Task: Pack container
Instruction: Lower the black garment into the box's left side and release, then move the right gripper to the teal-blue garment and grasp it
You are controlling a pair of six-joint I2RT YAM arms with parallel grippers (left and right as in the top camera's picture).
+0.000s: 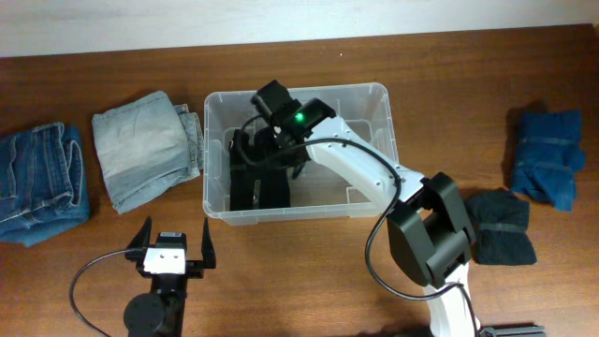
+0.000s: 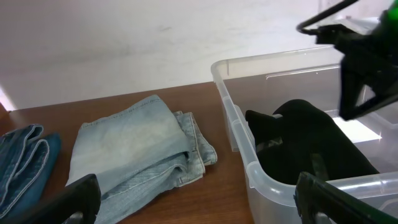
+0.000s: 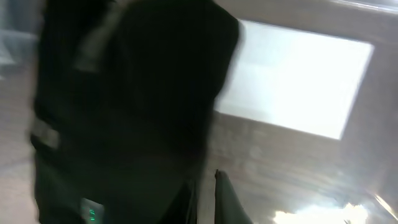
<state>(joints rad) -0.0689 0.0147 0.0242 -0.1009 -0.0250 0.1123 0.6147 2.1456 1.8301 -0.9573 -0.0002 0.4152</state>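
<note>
The clear plastic container (image 1: 386, 94) stands mid-table and holds a black folded garment (image 1: 257, 187) on its left side. My right gripper (image 1: 267, 154) reaches down into the container, over that garment. In the blurred right wrist view its fingers (image 3: 205, 186) are close together, with nothing seen between them, beside the black garment (image 3: 124, 93) and the white label (image 3: 298, 81) on the base. My left gripper (image 1: 175, 234) is open and empty at the front of the table. It faces the container's corner (image 2: 236, 118) with its jaws (image 2: 199, 199) wide apart.
Folded light denim jeans (image 1: 145, 145) (image 2: 130, 149) lie left of the container, with darker blue jeans (image 1: 42, 178) at the far left. A blue garment (image 1: 552, 154) and a black folded garment (image 1: 501, 225) lie on the right side.
</note>
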